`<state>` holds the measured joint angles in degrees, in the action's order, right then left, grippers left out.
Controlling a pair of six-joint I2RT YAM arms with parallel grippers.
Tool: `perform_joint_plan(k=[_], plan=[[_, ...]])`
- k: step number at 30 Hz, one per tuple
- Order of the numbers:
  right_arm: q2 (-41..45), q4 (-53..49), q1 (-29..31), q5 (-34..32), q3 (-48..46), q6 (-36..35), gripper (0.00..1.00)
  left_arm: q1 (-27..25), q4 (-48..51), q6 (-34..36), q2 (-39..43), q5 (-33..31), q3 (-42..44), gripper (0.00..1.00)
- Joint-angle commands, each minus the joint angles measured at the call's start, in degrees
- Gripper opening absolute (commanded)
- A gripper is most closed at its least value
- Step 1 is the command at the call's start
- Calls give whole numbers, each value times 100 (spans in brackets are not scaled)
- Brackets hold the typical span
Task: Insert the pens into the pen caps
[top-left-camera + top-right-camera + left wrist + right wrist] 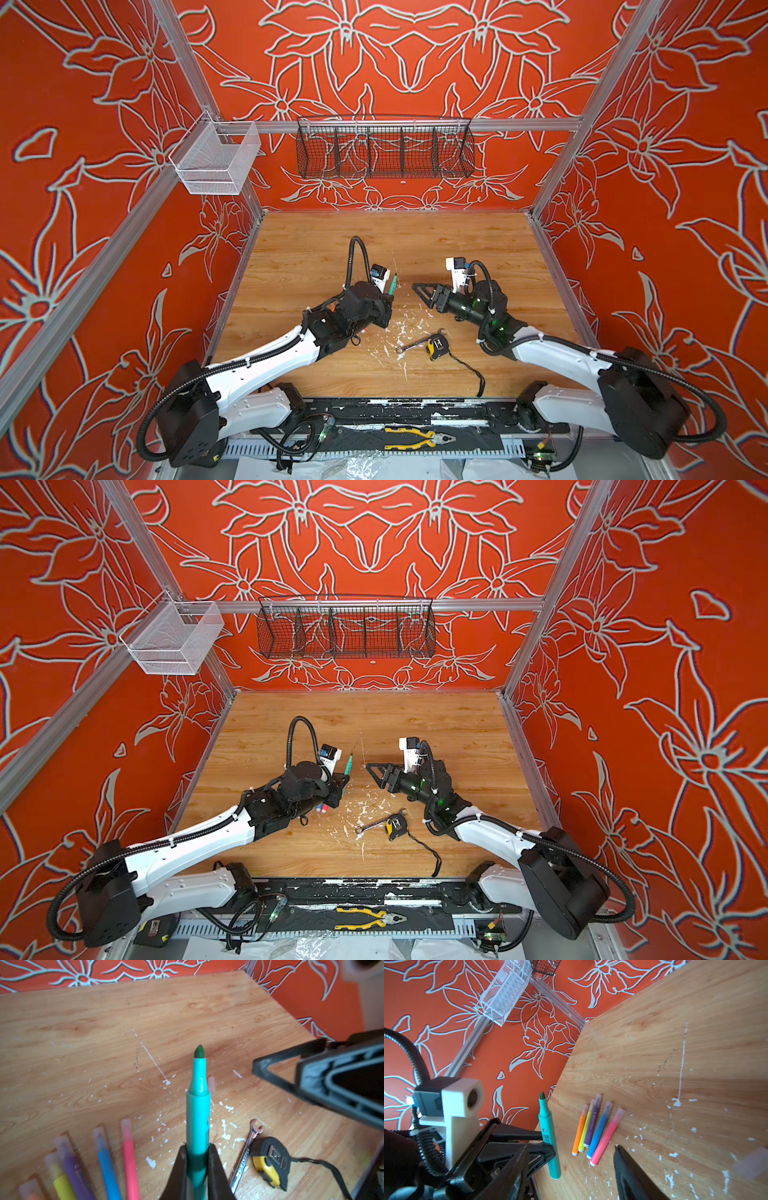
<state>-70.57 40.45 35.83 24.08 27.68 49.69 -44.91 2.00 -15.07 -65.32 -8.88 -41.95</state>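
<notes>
While the left claw pinches the green pen, felt tip bare, a loose cap lies on the counter nearby. Right claw wide, empty: best grasp cap, align mouth with tip, press straight.

Right gripper wide open. Just ahead of the gap, five capped pens side by side on the wooden table. Beside one finger, green pen, tip bare, pinched by left gripper. Past the other finger, blurry clear cap.
</notes>
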Motion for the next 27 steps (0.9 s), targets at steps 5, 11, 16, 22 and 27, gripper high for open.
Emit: perform_joint_plan(k=[5,11,16,22,27], plan=[[-329,237,305,408,408,-147,64,26,-276,66,-334,400,-244,0],[-445,11,327,304,499,-188,61,10,-336,113,-383,873,-287,0],[-421,-386,323,104,582,-301,58,-9,-453,180,-341,1116,-217,0],[-379,-559,328,-10,619,-335,45,-62,-445,181,-372,1429,-287,0],[-422,-609,328,-83,619,-340,34,-71,-474,238,-418,1556,-270,0]])
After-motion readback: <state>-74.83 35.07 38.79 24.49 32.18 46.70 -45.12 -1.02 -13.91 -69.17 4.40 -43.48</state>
